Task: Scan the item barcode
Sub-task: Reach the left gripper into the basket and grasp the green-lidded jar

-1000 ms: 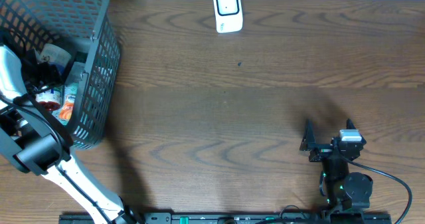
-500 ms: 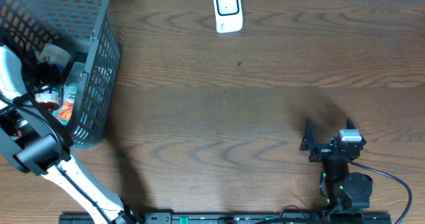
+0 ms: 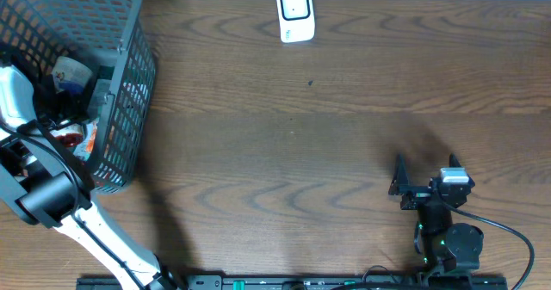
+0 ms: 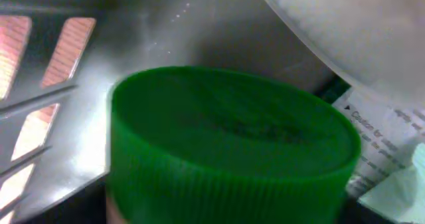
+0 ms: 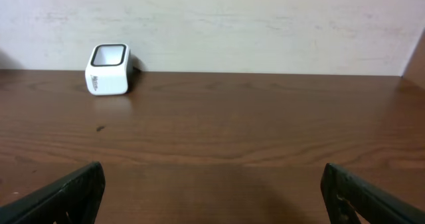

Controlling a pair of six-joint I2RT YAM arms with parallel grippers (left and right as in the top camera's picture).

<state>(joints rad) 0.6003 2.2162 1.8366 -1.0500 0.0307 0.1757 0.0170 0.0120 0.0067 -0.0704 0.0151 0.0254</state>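
Where basket (image 3: 131,66) stands, left arm (image 3: 47,195) reaches inside.

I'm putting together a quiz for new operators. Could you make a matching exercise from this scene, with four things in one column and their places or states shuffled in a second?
Column one
1. grey plastic mesh basket
2. small white boxy scanner
3. green ribbed round lid
4. right gripper

Column two
A. far edge of the dark wooden table, near the middle
B. near right of the table, fingers wide open
C. left end of the table
D. close up in the left wrist view

Pairs: 1-C, 2-A, 3-D, 4-B
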